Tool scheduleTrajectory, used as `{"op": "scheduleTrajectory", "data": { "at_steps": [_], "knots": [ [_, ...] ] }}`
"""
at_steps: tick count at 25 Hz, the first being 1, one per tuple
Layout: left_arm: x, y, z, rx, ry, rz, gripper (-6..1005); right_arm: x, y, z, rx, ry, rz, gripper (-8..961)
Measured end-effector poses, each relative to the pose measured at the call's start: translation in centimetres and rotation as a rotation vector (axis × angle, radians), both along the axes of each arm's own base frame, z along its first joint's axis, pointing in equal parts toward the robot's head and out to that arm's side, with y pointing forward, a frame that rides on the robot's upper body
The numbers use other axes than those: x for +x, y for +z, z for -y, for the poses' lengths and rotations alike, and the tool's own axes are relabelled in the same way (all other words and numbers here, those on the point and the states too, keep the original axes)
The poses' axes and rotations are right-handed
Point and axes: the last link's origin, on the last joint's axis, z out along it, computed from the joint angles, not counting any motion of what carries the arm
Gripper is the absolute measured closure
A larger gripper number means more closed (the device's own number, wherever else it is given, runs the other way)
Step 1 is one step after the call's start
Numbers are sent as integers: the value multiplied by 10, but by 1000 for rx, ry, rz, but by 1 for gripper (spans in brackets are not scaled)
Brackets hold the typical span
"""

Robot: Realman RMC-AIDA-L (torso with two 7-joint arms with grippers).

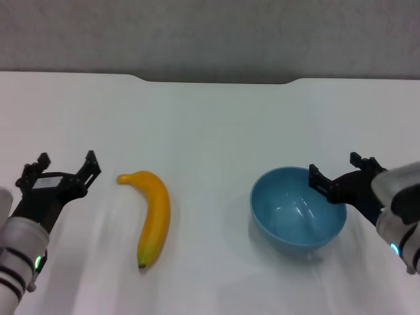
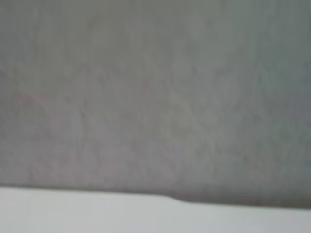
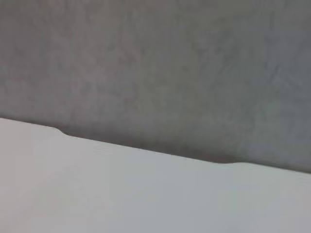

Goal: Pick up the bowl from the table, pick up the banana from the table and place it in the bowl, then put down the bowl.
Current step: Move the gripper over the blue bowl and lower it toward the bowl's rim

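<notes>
The light-blue bowl [image 1: 298, 209] stands upright and empty on the white table [image 1: 210, 125], right of centre. The orange-yellow banana [image 1: 152, 213] lies left of centre, stem toward the far left and dark tip toward me. My right gripper [image 1: 338, 169] is open at the bowl's right rim, with one finger [image 1: 316, 177] over the inside and the other outside it. My left gripper [image 1: 65, 167] is open and empty, well above the table to the left of the banana's stem. Neither wrist view shows the bowl, the banana or any fingers.
The table's far edge has a shallow notch [image 1: 216, 80] with a grey wall behind it. The left wrist view shows the table edge [image 2: 97, 213] and the wall. The right wrist view shows the tabletop [image 3: 121, 194], its notch and the wall.
</notes>
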Motion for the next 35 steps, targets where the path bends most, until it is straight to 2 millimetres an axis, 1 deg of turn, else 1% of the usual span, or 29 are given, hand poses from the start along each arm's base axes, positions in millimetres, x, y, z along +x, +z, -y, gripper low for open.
{"op": "scheduleTrajectory", "data": {
  "at_steps": [4, 7, 10, 12, 16, 21, 24, 25, 31, 35],
  "knots": [
    [10, 8, -9, -74, 48, 11, 91, -3, 6, -5, -44, -19, -9, 70],
    [16, 12, -15, -172, 69, 23, 91, -6, 11, -8, -109, -38, -12, 70],
    [18, 15, -21, -285, 82, 44, 91, -11, 17, -13, -177, -52, -23, 70],
    [18, 17, -24, -320, 78, 30, 91, -14, 20, -16, -204, -50, -12, 70],
    [16, 20, -26, -353, 53, -64, 91, -16, 24, -18, -236, -47, 24, 70],
    [17, 29, -30, -444, 19, -130, 91, -21, 30, -25, -297, -70, 14, 70],
    [16, 33, -33, -492, 2, -238, 91, -20, 35, -28, -303, -76, 31, 70],
    [15, 34, -34, -509, -3, -351, 91, -22, 35, -29, -314, -75, 39, 70],
    [16, 32, -37, -532, -15, -497, 91, -25, 34, -31, -337, -76, 60, 70],
    [16, 32, -38, -533, -16, -531, 92, -25, 33, -31, -358, -92, 62, 70]
  ]
}}
